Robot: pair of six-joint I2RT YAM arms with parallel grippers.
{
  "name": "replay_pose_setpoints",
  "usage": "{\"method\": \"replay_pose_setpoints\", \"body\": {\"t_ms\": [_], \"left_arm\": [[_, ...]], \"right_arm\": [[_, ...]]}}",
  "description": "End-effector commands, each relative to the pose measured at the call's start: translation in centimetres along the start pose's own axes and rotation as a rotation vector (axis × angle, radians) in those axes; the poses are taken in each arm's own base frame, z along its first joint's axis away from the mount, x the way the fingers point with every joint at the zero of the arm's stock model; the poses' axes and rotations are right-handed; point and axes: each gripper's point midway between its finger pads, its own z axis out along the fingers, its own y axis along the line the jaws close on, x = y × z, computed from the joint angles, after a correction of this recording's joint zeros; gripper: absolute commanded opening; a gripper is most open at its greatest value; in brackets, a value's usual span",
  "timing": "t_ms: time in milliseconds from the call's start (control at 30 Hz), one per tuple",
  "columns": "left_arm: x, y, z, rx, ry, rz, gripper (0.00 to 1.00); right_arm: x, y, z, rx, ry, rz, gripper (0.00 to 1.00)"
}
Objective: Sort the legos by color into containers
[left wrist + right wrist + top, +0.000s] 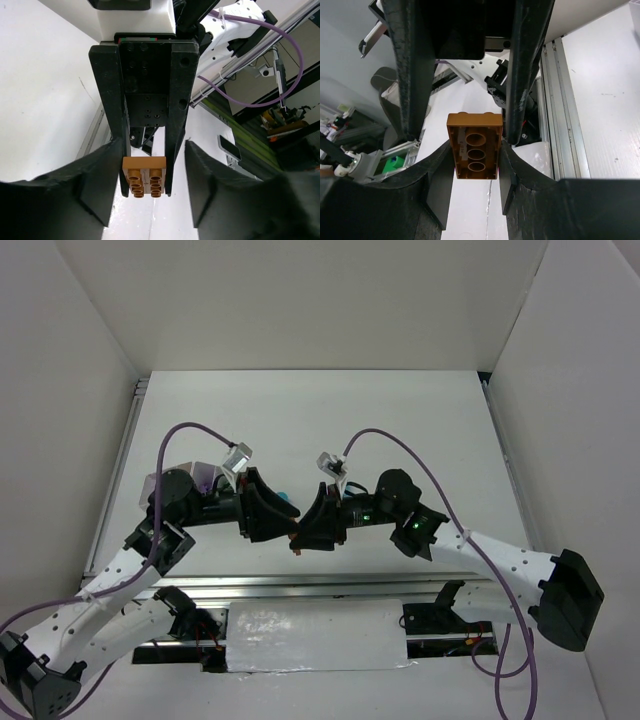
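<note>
My right gripper (475, 152) is shut on an orange-brown lego (474, 146), gripping its long sides and holding it in the air, hollow underside toward that camera. My left gripper (154, 167) faces it head-on, jaws partly closed around the same lego (144, 175), with a clear gap on the right side. From above, both grippers meet over the near middle of the table, where a bit of the lego (297, 538) shows. A teal lego (286, 498) peeks out behind the left gripper (289, 528). A purple lego (395, 163) lies in a pale compartment far left; the containers are mostly hidden.
The aluminium rail (300, 585) and a white padded strip (315, 635) run along the near edge between the arm bases. White walls enclose the table (320, 420) on three sides. Purple cables (180, 435) loop above both wrists.
</note>
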Motion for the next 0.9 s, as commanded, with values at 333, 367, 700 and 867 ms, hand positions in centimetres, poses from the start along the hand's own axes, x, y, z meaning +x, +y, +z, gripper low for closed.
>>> {"method": "replay_pose_setpoints", "body": {"t_ms": [333,367,700,867], "left_arm": [[-0.3,-1.2,-0.1,0.047,-0.014,0.082,0.74],[-0.3,-1.1,-0.1,0.044,-0.014,0.082,0.74],[0.5,-0.3,0.2,0.040,0.018,0.068,0.49],[0.5,-0.4,0.1,0.042,0.020,0.077,0.15]], "right_arm": [[-2.9,2.0,0.3,-0.040,-0.061,-0.094,0.00],[-3.0,2.0,0.3,-0.037,-0.065,-0.099,0.00],[-3.5,2.5,0.1,-0.039,-0.081,-0.117,0.00],[-3.6,2.0,0.0,-0.010,-0.096,-0.120,0.00]]}}
